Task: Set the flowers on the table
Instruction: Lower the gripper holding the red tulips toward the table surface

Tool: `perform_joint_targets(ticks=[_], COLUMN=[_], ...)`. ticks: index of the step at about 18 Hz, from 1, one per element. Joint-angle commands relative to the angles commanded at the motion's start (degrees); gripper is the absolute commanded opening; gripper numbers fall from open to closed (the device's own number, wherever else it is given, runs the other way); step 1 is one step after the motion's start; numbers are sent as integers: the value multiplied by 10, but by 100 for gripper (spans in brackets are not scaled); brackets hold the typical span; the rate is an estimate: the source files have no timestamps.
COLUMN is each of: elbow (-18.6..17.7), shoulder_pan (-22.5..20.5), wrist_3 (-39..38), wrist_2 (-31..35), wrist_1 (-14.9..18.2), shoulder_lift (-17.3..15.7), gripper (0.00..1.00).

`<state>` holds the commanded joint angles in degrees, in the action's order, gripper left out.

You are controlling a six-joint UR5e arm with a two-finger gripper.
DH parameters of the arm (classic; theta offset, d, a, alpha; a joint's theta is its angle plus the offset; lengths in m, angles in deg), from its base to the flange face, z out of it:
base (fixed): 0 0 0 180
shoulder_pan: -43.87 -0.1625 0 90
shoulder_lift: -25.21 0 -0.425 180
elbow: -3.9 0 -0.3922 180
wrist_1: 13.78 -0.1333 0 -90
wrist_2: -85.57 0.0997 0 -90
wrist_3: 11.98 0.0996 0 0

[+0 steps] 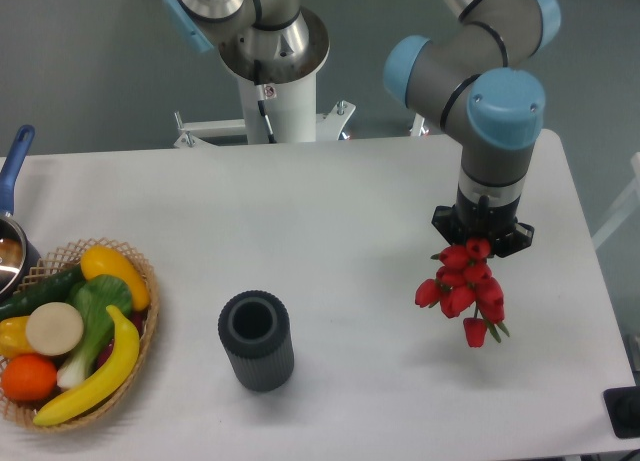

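Camera shows me fingers pinching the flowers, hanging roughly vertical, blooms down, above the counter.

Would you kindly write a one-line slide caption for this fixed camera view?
Gripper holds red flowers above the white table, right of a dark vase.

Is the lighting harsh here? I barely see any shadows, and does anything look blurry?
In the fixed camera view the light is soft and even: the dark ribbed cylinder vase casts only a faint shadow on the white tabletop, as does the bunch of red artificial flowers under the gripper; the whole picture is slightly soft, with no strong glare.
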<state>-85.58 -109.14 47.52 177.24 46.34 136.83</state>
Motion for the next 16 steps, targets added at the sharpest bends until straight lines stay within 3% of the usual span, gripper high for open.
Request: perform_joint_targets(ticks=[11, 13, 16], elbow=[-23, -23, -25], shoulder_pan=[18, 25, 30], wrist_3=[-4, -5, -7], wrist_2=[-1, 0, 1], wrist_1=[-1, -1, 0], shoulder_lift=[6, 17, 25], gripper=[18, 25, 47])
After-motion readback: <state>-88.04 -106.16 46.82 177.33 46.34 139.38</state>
